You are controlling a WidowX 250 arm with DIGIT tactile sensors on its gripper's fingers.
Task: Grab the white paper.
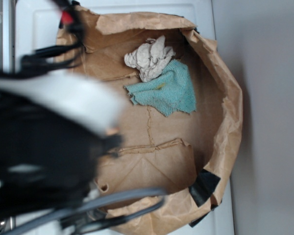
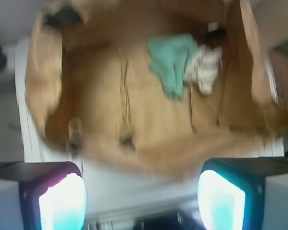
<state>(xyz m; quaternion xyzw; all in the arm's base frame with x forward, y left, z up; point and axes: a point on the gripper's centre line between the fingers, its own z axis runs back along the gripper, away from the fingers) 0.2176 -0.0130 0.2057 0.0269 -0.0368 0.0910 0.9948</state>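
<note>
On the left of the exterior view the robot arm [image 1: 44,147] looms as a dark blur, too close to the lens to make out. The wrist view settles it: the gripper [image 2: 141,191] has its two pads [image 2: 62,201] spread wide apart with nothing between them, and it hangs above the near edge of the brown paper bag [image 1: 225,98], which lies opened out like a shallow tray.

Moving right, the bag floor is bare up to the teal cloth [image 1: 165,90]. The white paper [image 1: 149,58] sits at the far side, a crumpled wad touching the cloth and overlapping its far edge, close to the bag wall.

I'd judge this the approach step, with no contact yet. The next move calls for carrying the pincer across to the wad, then descending so it closes on paper only, not the cloth.
</note>
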